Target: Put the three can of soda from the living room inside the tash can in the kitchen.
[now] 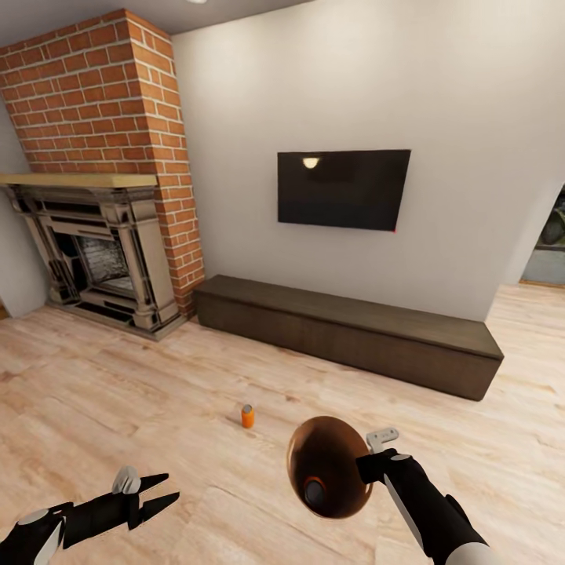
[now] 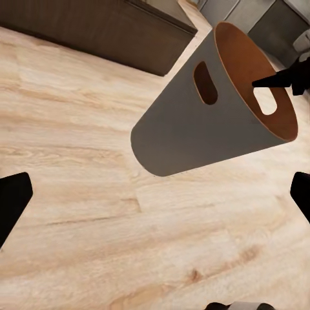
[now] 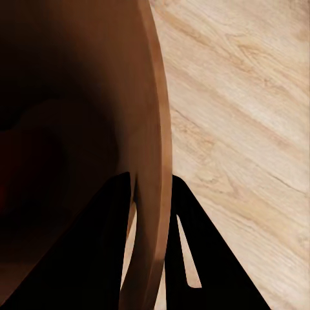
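An orange soda can stands upright on the wood floor, ahead of both arms. My right gripper is shut on the rim of the trash can, which hangs tipped with its copper inside facing me. Deep in it lies a small round thing with an orange edge, likely a can seen end-on. In the right wrist view the rim runs between the two black fingers. The left wrist view shows the bin's grey outside. My left gripper is open and holds nothing, low at the left.
A brick fireplace stands at the far left. A long dark low bench runs along the wall under the TV. A doorway opens at the far right. Light plank floor spreads around the can.
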Robot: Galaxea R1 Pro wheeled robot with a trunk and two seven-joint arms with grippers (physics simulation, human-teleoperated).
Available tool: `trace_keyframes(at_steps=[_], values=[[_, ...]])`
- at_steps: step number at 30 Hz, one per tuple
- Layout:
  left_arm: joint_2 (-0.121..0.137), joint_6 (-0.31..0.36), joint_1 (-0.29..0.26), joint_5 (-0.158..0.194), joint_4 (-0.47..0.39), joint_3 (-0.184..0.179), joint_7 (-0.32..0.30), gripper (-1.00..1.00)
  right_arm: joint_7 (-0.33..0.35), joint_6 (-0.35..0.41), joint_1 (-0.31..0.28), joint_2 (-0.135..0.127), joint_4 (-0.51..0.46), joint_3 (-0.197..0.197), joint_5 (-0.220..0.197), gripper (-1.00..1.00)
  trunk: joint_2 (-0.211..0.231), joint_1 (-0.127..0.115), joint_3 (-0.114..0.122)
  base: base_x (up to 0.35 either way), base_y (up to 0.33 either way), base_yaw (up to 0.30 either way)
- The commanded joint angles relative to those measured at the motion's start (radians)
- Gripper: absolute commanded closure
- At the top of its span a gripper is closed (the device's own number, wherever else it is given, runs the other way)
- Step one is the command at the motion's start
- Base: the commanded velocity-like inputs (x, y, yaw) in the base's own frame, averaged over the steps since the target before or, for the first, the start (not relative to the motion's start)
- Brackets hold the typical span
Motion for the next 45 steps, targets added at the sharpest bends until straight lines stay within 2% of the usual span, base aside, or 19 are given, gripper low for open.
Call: trace_keyframes(at_steps=[1,24,28,30,34,45], values=[[0.0,0.0,0.0,0.0,0.0,0.0,0.0,-1.0,0.005,0.0,-0.001,0.0,-0.001,0.0,-0.008,1.0,0.0,0.0,0.0,0.346,0.086,-0.014],[0.0,-0.002,0.0,0.0,0.0,0.002,0.002,-1.0,0.004,0.01,-0.001,0.0,-0.008,-0.004,-0.007,1.0,0.0,0.0,0.0,0.346,0.05,-0.001],[0.0,-0.003,0.0,0.0,0.0,0.002,0.043,-1.0,0.004,0.039,-0.001,-0.001,-0.027,-0.005,-0.006,1.0,0.0,0.0,0.0,0.346,0.0,0.0],[-0.001,-0.004,0.0,0.0,0.0,0.002,0.082,-1.0,0.004,0.105,-0.001,-0.004,-0.063,-0.013,-0.006,1.0,0.0,0.0,0.0,0.346,0.0,0.0],[-0.001,-0.005,0.0,0.0,0.0,0.002,0.106,-1.0,0.004,0.182,-0.001,-0.006,-0.108,-0.08,-0.007,1.0,0.0,0.0,0.0,0.346,0.0,0.0],[-0.002,-0.005,0.0,0.0,0.001,0.003,0.115,-1.0,0.005,0.198,-0.001,-0.006,-0.117,-0.104,-0.008,1.0,0.0,0.0,0.002,0.346,0.0,-0.111]])
